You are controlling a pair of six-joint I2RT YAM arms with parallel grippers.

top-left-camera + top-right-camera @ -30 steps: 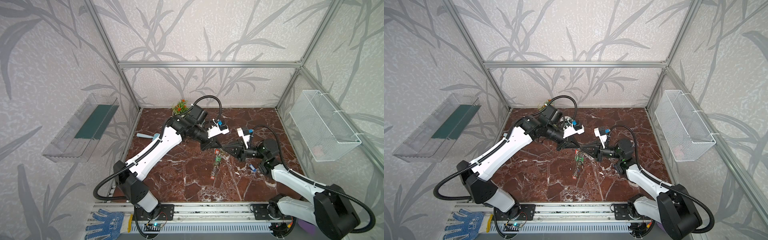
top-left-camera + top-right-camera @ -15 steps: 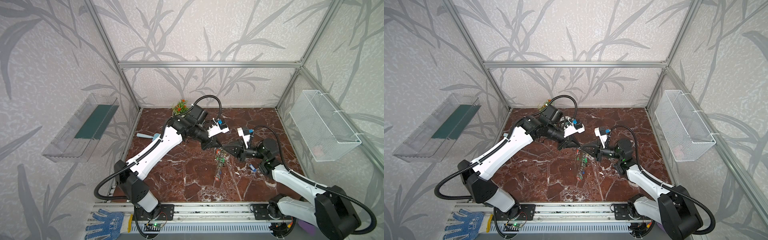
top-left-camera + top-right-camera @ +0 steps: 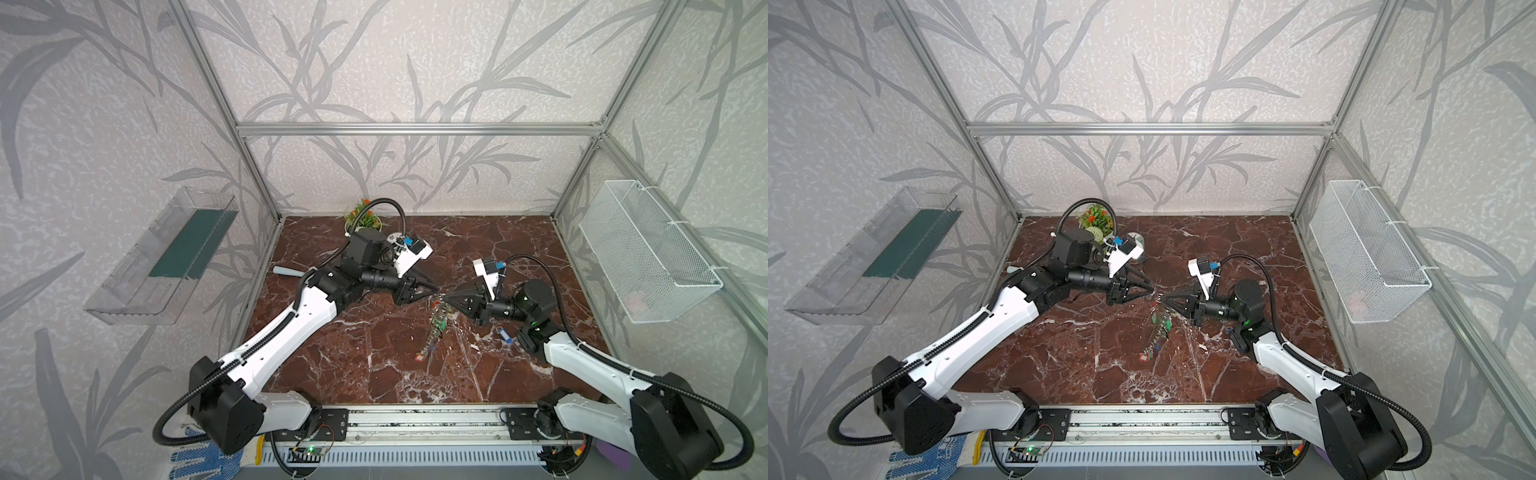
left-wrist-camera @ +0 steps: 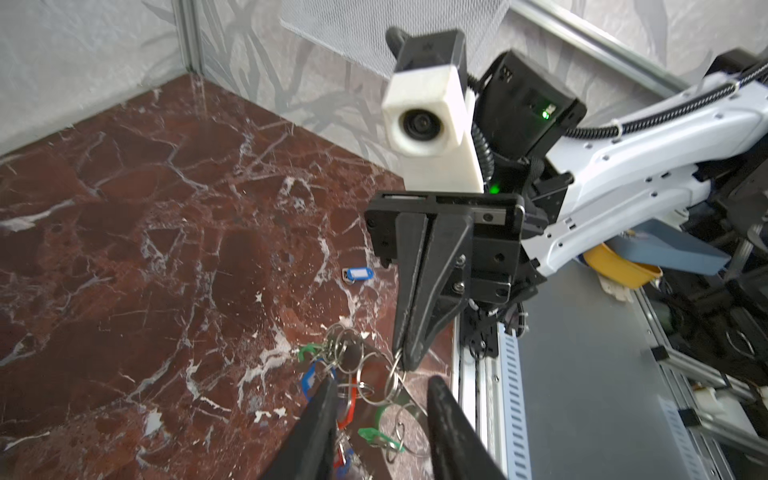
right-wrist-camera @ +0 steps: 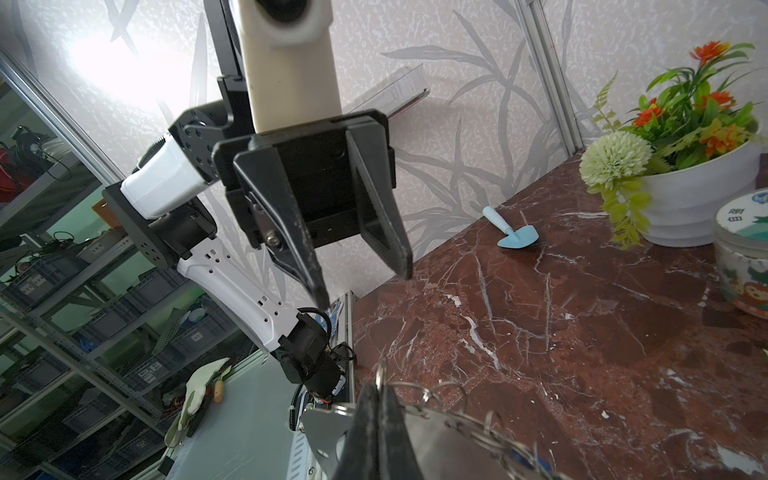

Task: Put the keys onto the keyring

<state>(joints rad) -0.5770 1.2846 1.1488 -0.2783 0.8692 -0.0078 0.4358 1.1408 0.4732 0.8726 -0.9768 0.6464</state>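
Right wrist view shows us one keyring, its grey plate clamped at the rim by the right gripper. That gripper's two fingers are pressed together with only the plate between them. Small rings fringe the plate's edge on either side of the grip.

One left gripper faces it with its fingers partly spread and nothing between them. Its tips sit near the keyring's small rings, but a clear gap separates them.

From the left wrist view we count the keys hanging under the right gripper's tip. Two green, at least one blue and one red show. Others are hidden behind a left finger, so we cannot give a full count. The bunch hangs just ahead of the left gripper's tips.

One loose key, blue with a white label, lies flat on the table. It is behind the right gripper and below its wrist, well apart from the bunch.

In both top views the keyring starts at the right gripper's tip, between the two grippers. It trails from there down toward the table and its near edge, so its long axis runs slantwise away from the tip. A red key marks the far end. We cannot tell whether that end touches the table.
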